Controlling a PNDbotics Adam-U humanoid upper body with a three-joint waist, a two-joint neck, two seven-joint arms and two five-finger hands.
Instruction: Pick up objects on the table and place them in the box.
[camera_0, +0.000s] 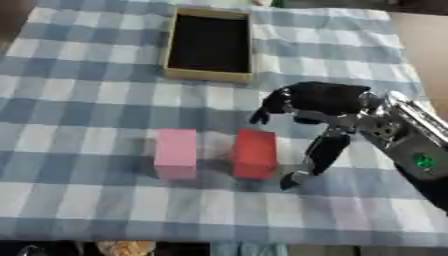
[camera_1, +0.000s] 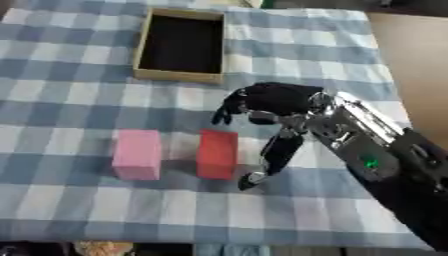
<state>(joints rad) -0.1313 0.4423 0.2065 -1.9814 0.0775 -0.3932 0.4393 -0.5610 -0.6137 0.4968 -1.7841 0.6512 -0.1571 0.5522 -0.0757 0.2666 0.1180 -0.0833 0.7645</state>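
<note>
Left eye view: red block (camera_0: 255, 153) upright (long axis vertical); right hand (camera_0: 319, 107) spread, empty, beside.

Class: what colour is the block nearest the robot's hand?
Red block, clearest in left eye view.

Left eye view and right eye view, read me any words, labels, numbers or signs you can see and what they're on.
No readable text anywhere.
Right hand: only a green light on the forearm, no lettering.
Pink block, red block, box and checked cloth: unmarked.
</note>
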